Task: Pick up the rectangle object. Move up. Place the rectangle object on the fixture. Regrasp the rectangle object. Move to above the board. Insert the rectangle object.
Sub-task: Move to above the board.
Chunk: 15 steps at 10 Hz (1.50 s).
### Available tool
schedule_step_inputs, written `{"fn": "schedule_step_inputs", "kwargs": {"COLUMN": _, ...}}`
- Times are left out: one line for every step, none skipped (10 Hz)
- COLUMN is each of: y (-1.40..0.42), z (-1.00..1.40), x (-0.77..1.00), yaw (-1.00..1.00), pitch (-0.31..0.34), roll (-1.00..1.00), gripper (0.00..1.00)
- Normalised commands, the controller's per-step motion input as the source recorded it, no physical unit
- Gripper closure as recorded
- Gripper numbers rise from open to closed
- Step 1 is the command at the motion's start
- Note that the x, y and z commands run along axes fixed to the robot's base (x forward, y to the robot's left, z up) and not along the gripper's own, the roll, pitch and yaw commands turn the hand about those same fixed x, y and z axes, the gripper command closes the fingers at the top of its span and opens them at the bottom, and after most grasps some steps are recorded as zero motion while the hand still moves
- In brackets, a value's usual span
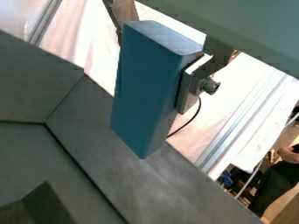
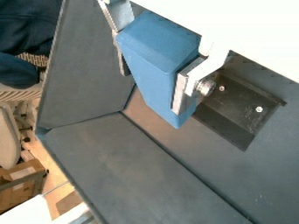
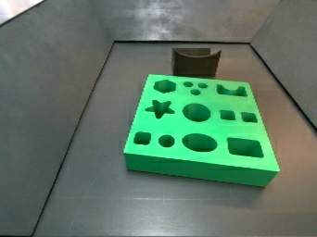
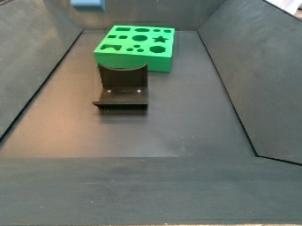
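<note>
In both wrist views the grey-blue rectangle object [image 1: 142, 105] [image 2: 162, 101] hangs upright in the air. My gripper [image 1: 158, 74] [image 2: 152, 63] is shut on its upper part, and a silver finger [image 2: 184, 87] presses against one side. High above the bin floor, a blue patch [image 4: 85, 3] shows at the top edge of a side view. The green board [image 3: 186, 165] [image 4: 136, 60] lies flat on the floor with its cut-outs facing up. The dark notched fixture [image 3: 195, 62] [image 4: 122, 88] stands right beside one edge of the board. The other side view shows no gripper.
Dark sloping walls [image 3: 74, 120] [image 4: 236, 88] enclose the grey floor. A dark plate with a light dot [image 2: 239, 105] lies below the block in a wrist view. Beyond the bin wall are pale curtains [image 1: 251, 105] and a person [image 1: 281, 175].
</note>
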Motion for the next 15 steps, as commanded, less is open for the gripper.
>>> {"fn": "schedule_step_inputs", "kwargs": {"y": -1.0, "z": 0.28, "x": -0.72, "yaw": -0.03, "pitch": 0.086, "roll": -1.0, "gripper": 1.0}}
{"fn": "schedule_step_inputs", "kwargs": {"y": -1.0, "z": 0.26, "x": -0.73, "yaw": -0.02, "pitch": 0.07, "roll": -1.0, "gripper": 1.0}}
{"fn": "schedule_step_inputs", "kwargs": {"y": -1.0, "z": 0.28, "x": -0.76, "yaw": -0.02, "pitch": 0.048, "roll": -1.0, "gripper": 1.0}}
{"fn": "schedule_step_inputs", "kwargs": {"y": -1.0, "z": 0.27, "x": -0.78, "yaw": -0.02, "pitch": 0.041, "roll": -1.0, "gripper": 1.0}}
{"fn": "schedule_step_inputs", "kwargs": {"y": -1.0, "z": 0.27, "x": -0.78, "yaw": -0.01, "pitch": 0.041, "roll": -1.0, "gripper": 1.0}}
{"fn": "schedule_step_inputs", "kwargs": {"y": -1.0, "z": 0.27, "x": -0.79, "yaw": -0.01, "pitch": 0.041, "roll": -1.0, "gripper": 1.0}}
{"fn": "schedule_step_inputs", "kwargs": {"y": -1.0, "z": 0.28, "x": -0.81, "yaw": -0.01, "pitch": 0.035, "roll": -1.0, "gripper": 1.0}}
{"fn": "schedule_step_inputs", "kwargs": {"y": -1.0, "z": 0.28, "x": -0.84, "yaw": 0.0, "pitch": 0.028, "roll": -1.0, "gripper": 1.0}}
{"fn": "schedule_step_inputs", "kwargs": {"y": -1.0, "z": 0.28, "x": -0.87, "yaw": 0.0, "pitch": 0.019, "roll": -1.0, "gripper": 1.0}}
{"fn": "schedule_step_inputs", "kwargs": {"y": -0.66, "z": 0.18, "x": -0.61, "yaw": 0.0, "pitch": 0.009, "roll": -1.0, "gripper": 1.0}}
{"fn": "schedule_step_inputs", "kwargs": {"y": -0.39, "z": 0.11, "x": -0.39, "yaw": 0.0, "pitch": 0.003, "roll": -1.0, "gripper": 1.0}}
{"fn": "schedule_step_inputs", "kwargs": {"y": -0.26, "z": 0.07, "x": -0.28, "yaw": 0.0, "pitch": 0.004, "roll": -0.98, "gripper": 1.0}}
{"fn": "schedule_step_inputs", "kwargs": {"y": -0.1, "z": 0.03, "x": -0.12, "yaw": -0.01, "pitch": -0.005, "roll": -0.59, "gripper": 1.0}}
{"fn": "schedule_step_inputs", "kwargs": {"y": -0.07, "z": 0.02, "x": -0.09, "yaw": 0.0, "pitch": -0.012, "roll": -0.45, "gripper": 1.0}}
{"fn": "schedule_step_inputs", "kwargs": {"y": -0.03, "z": 0.01, "x": -0.06, "yaw": 0.0, "pitch": -0.013, "roll": -0.26, "gripper": 1.0}}
